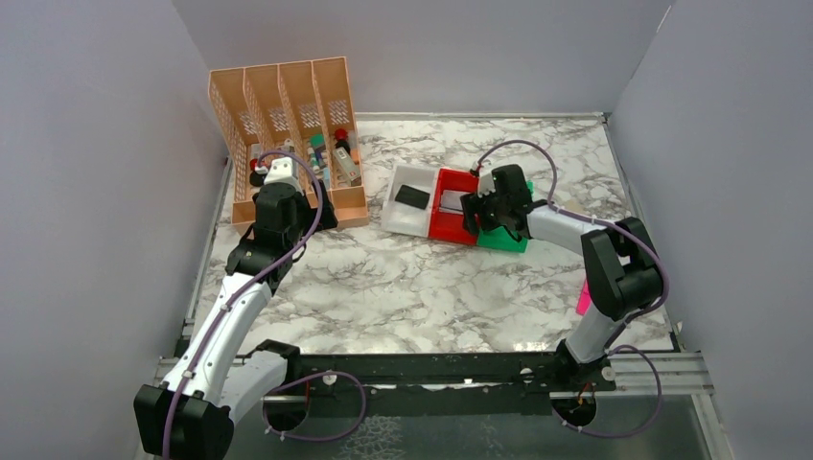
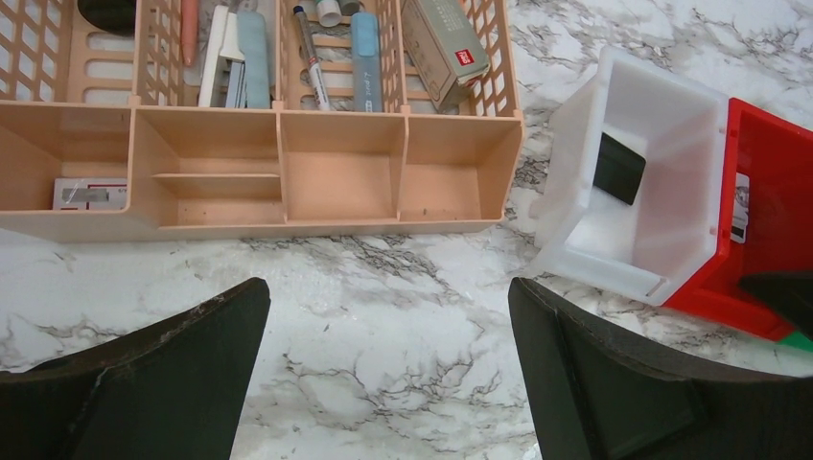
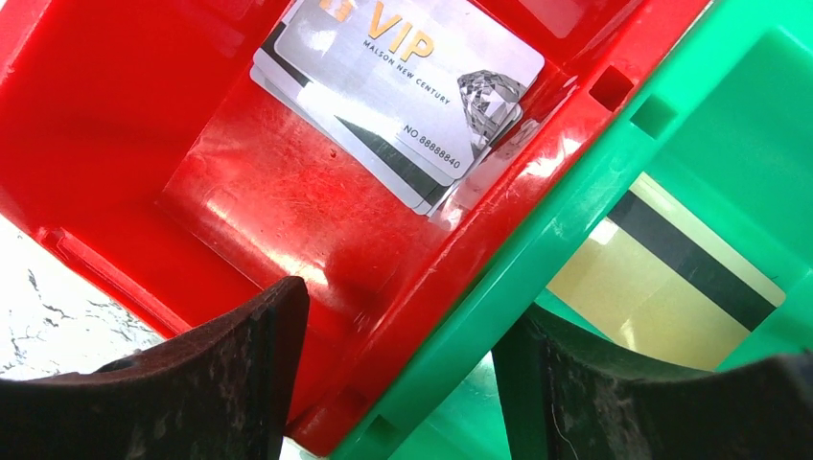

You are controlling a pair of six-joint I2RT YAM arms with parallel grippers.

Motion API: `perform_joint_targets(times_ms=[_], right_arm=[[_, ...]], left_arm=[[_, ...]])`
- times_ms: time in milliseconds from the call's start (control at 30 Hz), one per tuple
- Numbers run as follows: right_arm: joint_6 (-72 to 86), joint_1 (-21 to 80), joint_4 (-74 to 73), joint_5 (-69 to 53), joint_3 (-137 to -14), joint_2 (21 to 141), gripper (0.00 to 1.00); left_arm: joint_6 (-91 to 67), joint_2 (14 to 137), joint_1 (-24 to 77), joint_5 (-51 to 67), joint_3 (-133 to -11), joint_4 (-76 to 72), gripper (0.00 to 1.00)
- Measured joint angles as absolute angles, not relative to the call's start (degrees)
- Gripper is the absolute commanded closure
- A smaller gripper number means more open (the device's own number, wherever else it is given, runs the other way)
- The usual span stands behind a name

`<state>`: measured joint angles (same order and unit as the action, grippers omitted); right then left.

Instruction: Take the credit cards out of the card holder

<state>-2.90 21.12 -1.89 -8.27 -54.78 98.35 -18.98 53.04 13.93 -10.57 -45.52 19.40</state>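
I see my right fingers spread apart at the red plastic bin, which holds a silver-grey VIP card; my left fingers are spread apart above the marble tabletop.

Black-jointed white arms carry purple cables.

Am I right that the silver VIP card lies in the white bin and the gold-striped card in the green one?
No: the right wrist view shows the silver VIP card in the red bin, the gold-striped card in the green bin.
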Motion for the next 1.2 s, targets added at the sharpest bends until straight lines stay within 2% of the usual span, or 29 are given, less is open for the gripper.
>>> perform_joint_targets(times_ms=[500, 733, 967, 1133, 1200], right_arm=[[-9.80, 21.52, -0.67, -12.14, -51.81, 95.35, 0.32], [-9.96, 21.69, -1.17, -14.09, -52.45, 95.24, 0.17], [-2.90, 21.76, -3.90, -11.09, -55.13, 90.37, 0.10], [2.31, 21.87, -3.97, -0.56, -55.11, 78.22, 0.00], [4.56, 21.71, -3.55, 7.03, -55.16, 74.96, 0.00]], left_arm=[[-18.96, 53.52, 13.93, -9.61, -45.52, 19.40, 0.01], [-18.96, 53.52, 13.93, -9.45, -45.52, 19.40, 0.01], [-18.96, 53.58, 13.93, -9.37, -45.52, 19.40, 0.01], [-18.96, 53.65, 13.93, -9.04, -45.52, 19.40, 0.01], [-18.94, 53.67, 13.93, -8.88, -45.52, 19.40, 0.01]])
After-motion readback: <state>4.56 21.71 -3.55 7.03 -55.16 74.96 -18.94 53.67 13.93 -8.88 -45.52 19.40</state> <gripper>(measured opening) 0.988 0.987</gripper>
